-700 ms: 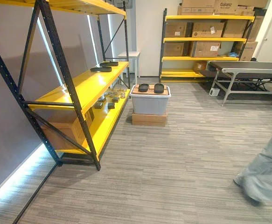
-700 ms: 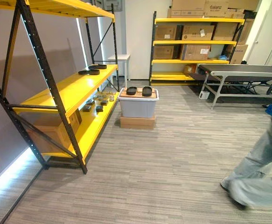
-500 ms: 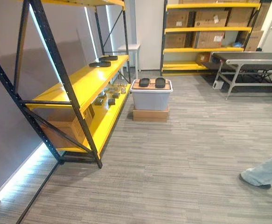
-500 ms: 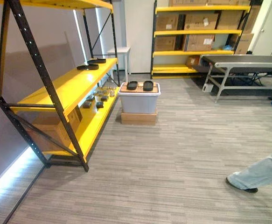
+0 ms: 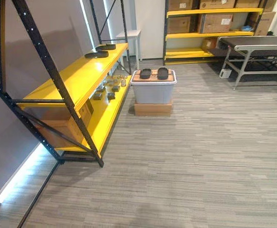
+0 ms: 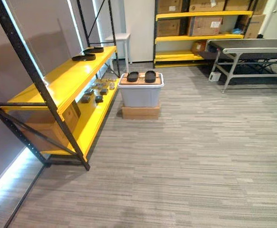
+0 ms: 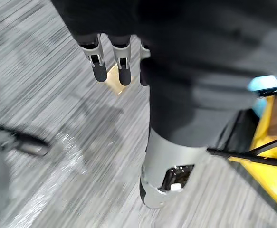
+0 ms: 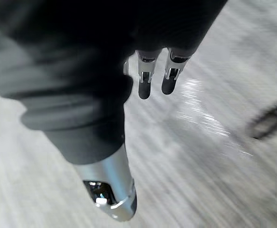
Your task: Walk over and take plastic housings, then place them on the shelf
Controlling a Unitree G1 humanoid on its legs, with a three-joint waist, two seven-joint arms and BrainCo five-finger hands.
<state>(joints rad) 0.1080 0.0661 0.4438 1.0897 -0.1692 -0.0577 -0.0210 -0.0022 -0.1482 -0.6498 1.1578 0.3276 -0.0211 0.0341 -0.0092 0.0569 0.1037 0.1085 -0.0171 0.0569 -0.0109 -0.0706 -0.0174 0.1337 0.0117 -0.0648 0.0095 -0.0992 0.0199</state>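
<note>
Two black plastic housings (image 5: 145, 73) (image 5: 163, 73) lie side by side on brown cardboard at the top of a grey bin (image 5: 152, 92), which stands on a flat cardboard box (image 5: 152, 108) on the floor ahead. Two more black housings (image 5: 96, 54) (image 5: 106, 46) rest at the far end of the yellow shelf (image 5: 76, 80) on my left. In the left wrist view my left hand (image 7: 124, 71) hangs over the carpet with straight fingers and holds nothing. My right hand (image 8: 145, 80) hangs the same way, empty, in the right wrist view.
Small parts (image 5: 107, 88) lie on the lower yellow shelf, with a cardboard box (image 5: 64, 126) at its near end. A second yellow rack with cartons (image 5: 209, 33) stands at the back wall. A grey metal table (image 5: 257, 45) is at the back right, a white stool (image 5: 128, 34) beside the shelf.
The whole picture has shifted: the camera has come closer to the bin and looks lower. The person walking at the right has left the view.
</note>
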